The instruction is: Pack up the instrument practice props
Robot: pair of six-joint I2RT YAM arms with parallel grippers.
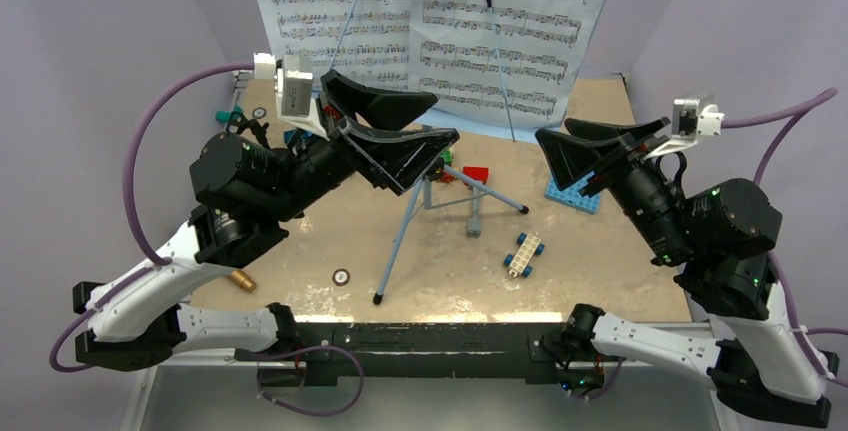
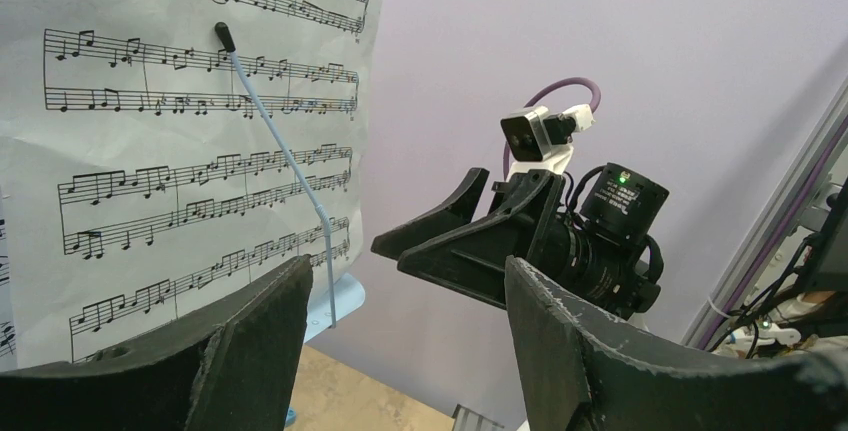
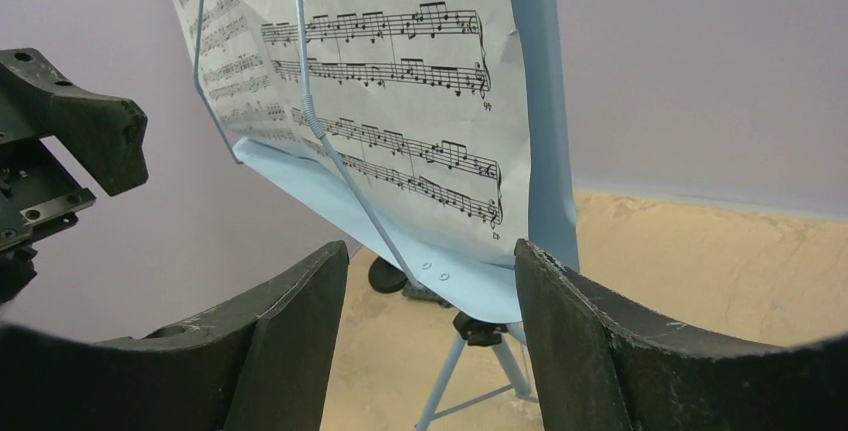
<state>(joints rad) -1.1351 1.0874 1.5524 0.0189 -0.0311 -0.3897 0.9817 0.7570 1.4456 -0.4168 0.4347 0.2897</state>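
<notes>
Lilac walls, sandy tan tabletop (image 1: 600, 281); light-blue tripod music stand (image 1: 402, 236) stood mid-table, white sheet-music pages (image 1: 500, 21) spread across its desk, pinned by two thin wire retainer arms (image 2: 290, 156). My read: stand was light but top-heavy, thin legs stiff; best taken on the centre pole just under the desk; pages floppy, easy to crease or tear, so take them by a free edge once the wires are swung off. Gold-brown toy microphone (image 1: 240, 280) lay at the table's left edge, half hidden under the left arm. Left gripper (image 1: 395, 126) and right gripper (image 1: 580, 148) flanked the stand, jaws spread wide, holding nothing. No box, bag or bin showed in any view; blue studded baseplate (image 1: 570, 194) and white-and-blue toy brick car (image 1: 523, 251) lay near the stand's feet.
</notes>
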